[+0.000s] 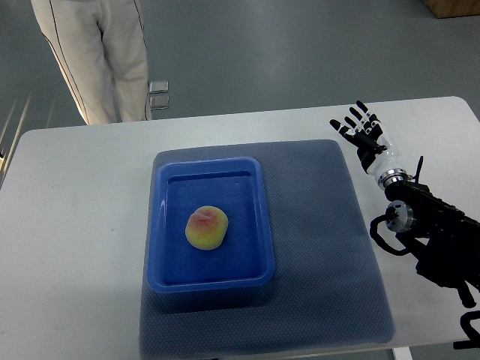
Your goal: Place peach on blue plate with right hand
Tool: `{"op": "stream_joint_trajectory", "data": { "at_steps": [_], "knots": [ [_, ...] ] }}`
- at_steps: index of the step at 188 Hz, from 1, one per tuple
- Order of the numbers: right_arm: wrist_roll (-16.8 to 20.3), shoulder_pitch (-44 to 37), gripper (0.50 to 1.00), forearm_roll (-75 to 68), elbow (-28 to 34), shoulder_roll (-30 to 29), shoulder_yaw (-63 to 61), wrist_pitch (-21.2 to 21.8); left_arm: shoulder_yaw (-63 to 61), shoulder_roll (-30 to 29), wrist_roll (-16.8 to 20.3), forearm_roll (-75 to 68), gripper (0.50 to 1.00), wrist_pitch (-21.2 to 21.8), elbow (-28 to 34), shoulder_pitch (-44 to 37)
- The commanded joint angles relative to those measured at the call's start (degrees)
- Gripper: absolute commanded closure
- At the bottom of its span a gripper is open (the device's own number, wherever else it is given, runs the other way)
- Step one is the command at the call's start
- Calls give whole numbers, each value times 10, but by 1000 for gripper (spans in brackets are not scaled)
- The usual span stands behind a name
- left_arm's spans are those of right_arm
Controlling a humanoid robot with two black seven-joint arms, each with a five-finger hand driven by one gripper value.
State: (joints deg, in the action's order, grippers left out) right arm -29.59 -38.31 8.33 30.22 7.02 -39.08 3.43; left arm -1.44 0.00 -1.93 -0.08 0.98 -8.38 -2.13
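On a grey floor stands a white counter point(75, 225), and on it we see a dark blue textured mat point(330, 247) laid square to the near edge. A blue plate point(211, 222), really a shallow rectangular tray with a raised rim, sits on the left half of that mat, its long side running away from us.

The peach point(206, 227) lies inside the plate, on its flat floor a little nearer than the middle and toward the left wall, touching no rim. We see a nearly round fruit, slightly wider than deep, so its long axis runs roughly left to right with a slight tilt up to the right. Its skin is yellow-green below and blushed orange-red across the far upper side. We cannot tell where its stem end points.

The right hand point(361, 131) hovers over the counter's far right part, just beyond the mat's corner and well apart from the plate. Its black fingers point(349, 121) are spread and hold nothing. The arm comes in from the right edge.

Beyond the counter, a person's legs point(112, 56) in pale trousers stand on the floor.
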Motion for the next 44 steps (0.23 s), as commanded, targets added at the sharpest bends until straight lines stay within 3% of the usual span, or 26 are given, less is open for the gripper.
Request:
{"op": "stream_joint_trajectory", "data": {
  "at_steps": [1, 44],
  "knots": [
    [0, -4, 572, -1, 0, -2, 0, 0, 0, 0, 0, 0, 500, 0, 2, 0],
    [-26, -6, 572, 0, 0, -12, 0, -10, -1, 0, 0, 0, 500, 0, 2, 0]
  ]
}}
